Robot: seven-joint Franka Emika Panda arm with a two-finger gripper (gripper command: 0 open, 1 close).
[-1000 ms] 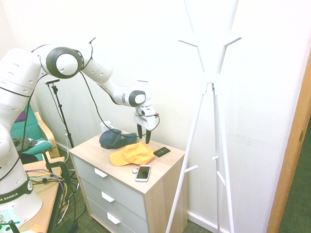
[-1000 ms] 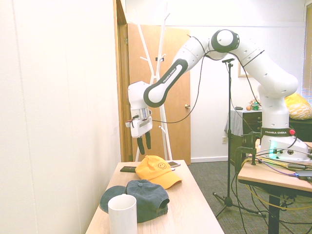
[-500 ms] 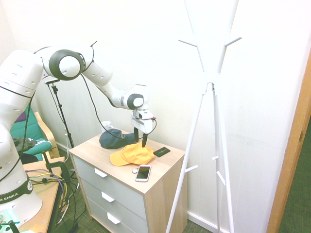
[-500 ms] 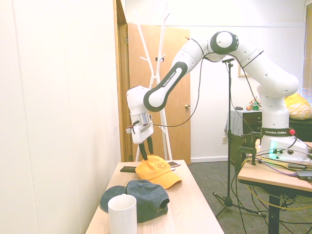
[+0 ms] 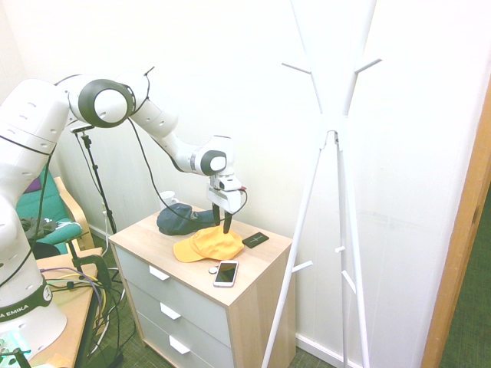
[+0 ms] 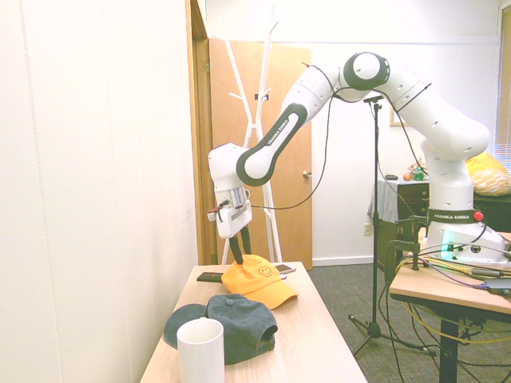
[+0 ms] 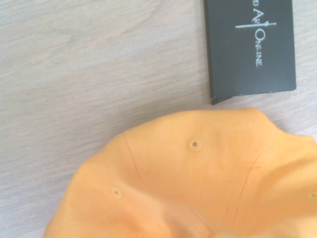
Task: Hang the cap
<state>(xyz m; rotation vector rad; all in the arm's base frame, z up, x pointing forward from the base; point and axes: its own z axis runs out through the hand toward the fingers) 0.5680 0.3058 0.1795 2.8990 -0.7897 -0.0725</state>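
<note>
Two caps lie on the wooden dresser (image 5: pixel 247 285); the yellow cap (image 5: pixel 210 243) sits directly under the claw (image 5: pixel 223 225), whose fingers stand wide apart astride its crown, apparently poised to pinch it. The navy cap (image 5: pixel 179 218) lies just behind, the coat stand (image 5: pixel 331 142) well off.

The cap (image 6: pixel 257 280) is yellow-orange with a small smiley face. The other cap (image 6: pixel 231 325) is dark navy. The card (image 7: pixel 250 47) is black with white print.
</note>
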